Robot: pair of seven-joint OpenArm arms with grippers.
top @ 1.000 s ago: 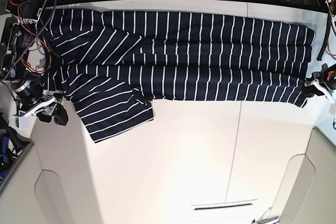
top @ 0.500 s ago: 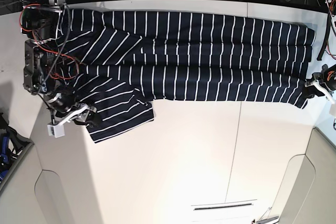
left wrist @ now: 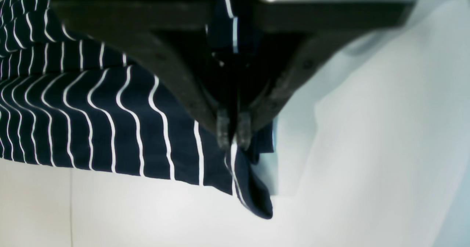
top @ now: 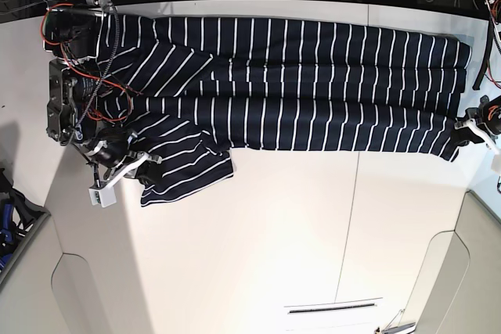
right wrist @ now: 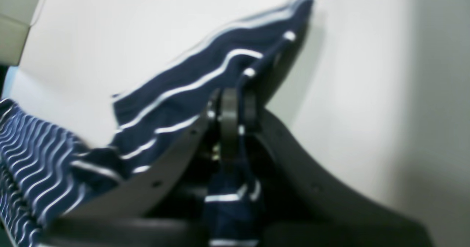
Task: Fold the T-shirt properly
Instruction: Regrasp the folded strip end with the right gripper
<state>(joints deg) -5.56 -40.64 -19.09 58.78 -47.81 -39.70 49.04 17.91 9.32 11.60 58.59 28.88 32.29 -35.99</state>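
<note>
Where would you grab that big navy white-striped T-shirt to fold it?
By its corners, pinching thin edges from the table's ends. The navy white-striped T-shirt lies stretched flat; the left gripper clamps the hem corner, the right gripper the sleeve edge.

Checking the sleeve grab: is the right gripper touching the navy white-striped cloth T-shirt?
Touching. The right wrist view shows the right gripper shut on the T-shirt.

— What shows? A navy T-shirt (top: 313,84) with thin white stripes, stretched flat across the table's far side.

— Its shape? Long folded band; one sleeve angles out at the base view's left end.
</note>
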